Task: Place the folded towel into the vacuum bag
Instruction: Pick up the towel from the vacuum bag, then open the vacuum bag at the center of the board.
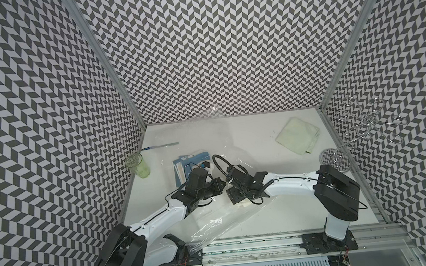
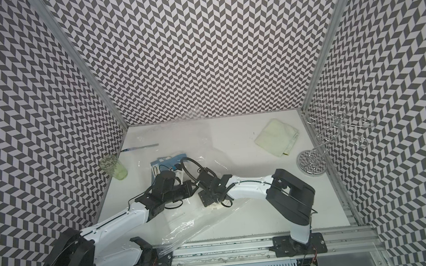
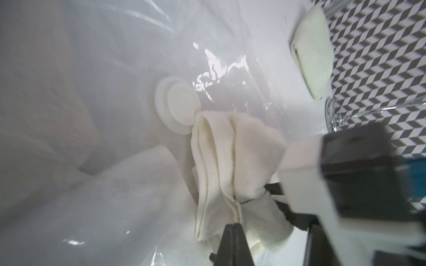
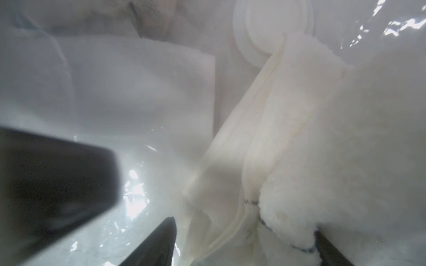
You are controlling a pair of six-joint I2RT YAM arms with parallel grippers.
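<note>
A clear, crinkly vacuum bag sprawls across the white bench, centre frame. On top of it, a fluffy cream folded towel touches the round white valve cap. The right gripper has its jaws spread wide around the towel. The left gripper has its jaws pressed together, on what I cannot tell. A green tumbler stands at left, with a pale green cloth and a wire rack at right. The blue leaflet has unreadable print.

No lettering, brand or number can be read anywhere on the desk. In both top views the blue leaflet shows pale blocks that may be print, but they are too small to make out. Thin dark marks near the hem of the white towel appear in both wrist views, and they are too blurred to read as letters or figures.
</note>
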